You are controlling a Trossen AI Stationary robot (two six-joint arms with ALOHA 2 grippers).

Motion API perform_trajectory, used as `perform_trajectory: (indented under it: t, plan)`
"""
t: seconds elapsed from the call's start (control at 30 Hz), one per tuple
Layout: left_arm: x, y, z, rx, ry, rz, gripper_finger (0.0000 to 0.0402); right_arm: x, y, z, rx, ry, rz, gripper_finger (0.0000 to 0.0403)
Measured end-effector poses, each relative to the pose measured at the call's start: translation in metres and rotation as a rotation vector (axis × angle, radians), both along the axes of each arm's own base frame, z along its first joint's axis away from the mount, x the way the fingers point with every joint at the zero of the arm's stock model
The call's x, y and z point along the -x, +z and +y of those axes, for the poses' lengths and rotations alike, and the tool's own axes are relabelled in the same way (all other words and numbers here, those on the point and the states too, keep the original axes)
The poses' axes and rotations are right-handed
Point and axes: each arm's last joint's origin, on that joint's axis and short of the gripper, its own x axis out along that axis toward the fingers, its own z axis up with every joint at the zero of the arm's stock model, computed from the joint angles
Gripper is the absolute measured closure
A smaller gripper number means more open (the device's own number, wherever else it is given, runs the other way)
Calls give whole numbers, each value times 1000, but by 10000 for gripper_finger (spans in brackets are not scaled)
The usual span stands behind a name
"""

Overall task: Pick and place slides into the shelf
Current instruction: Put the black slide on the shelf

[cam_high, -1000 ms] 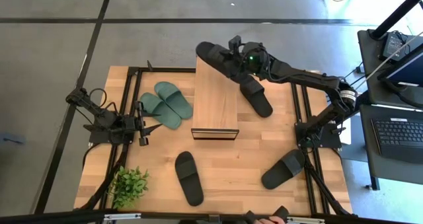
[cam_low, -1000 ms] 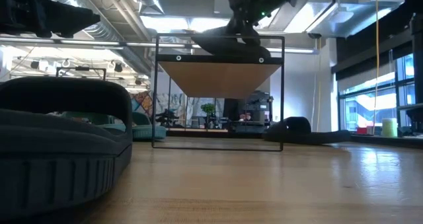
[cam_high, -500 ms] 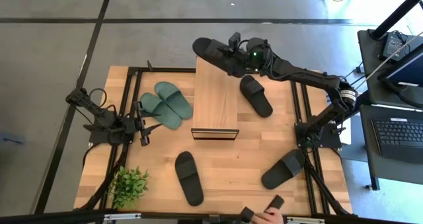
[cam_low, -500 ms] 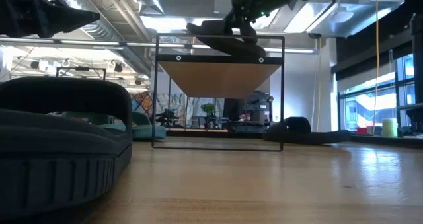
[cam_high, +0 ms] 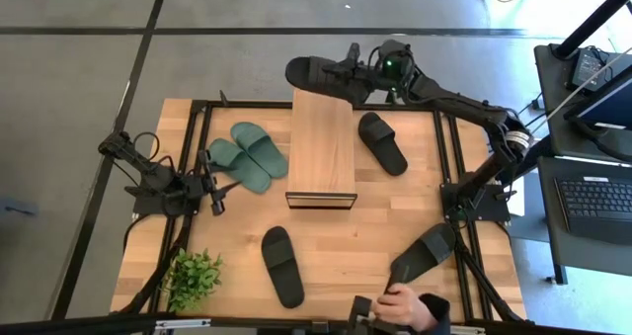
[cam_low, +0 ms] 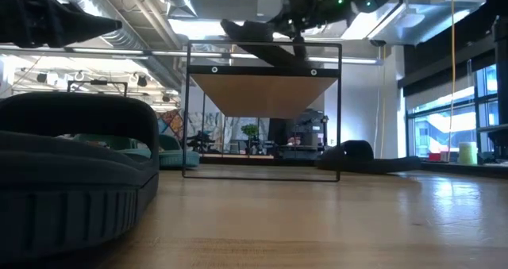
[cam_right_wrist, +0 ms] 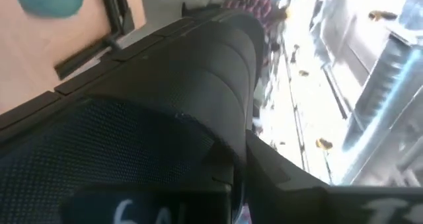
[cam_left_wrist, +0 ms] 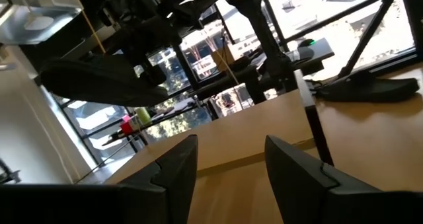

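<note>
The right gripper (cam_high: pixel 354 70) pinches a black slide (cam_high: pixel 318 76) in the air at the far end of the shelf (cam_high: pixel 321 147). Another black slide (cam_high: pixel 382 142) lies just right of the shelf, two green slides (cam_high: pixel 248 154) left. The left gripper (cam_high: pixel 222 190), fingers spread, waits near them. A person's hand (cam_high: pixel 405 304) holds a black handle near the near-right black slide (cam_high: pixel 425 252).

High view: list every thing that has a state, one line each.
Right gripper: shut on a black slide, above the shelf's far end.
Held black slide: lifted, off the table.
Left gripper: fingers open, empty, near the green slides.
Green slides: lying flat, side by side.
Shelf: top bare.
Three other black slides: flat on the table.
A person's hand: at the table's near edge.
</note>
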Motion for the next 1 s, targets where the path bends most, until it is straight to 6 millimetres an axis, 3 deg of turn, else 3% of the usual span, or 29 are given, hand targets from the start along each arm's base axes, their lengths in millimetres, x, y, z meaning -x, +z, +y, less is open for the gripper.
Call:
perform_trajectory:
  t: [0.4, 0.7, 1.0]
  plan:
    - [0, 0, 1, 7, 37, 4, 233, -31, -37, -37, -83, 18, 131, 388]
    - [0, 0, 1, 8, 44, 4, 233, -40, -55, -46, -95, -6, 197, 388]
    - [0, 0, 1, 8, 44, 5, 233, -38, -57, -47, -82, -31, 226, 388]
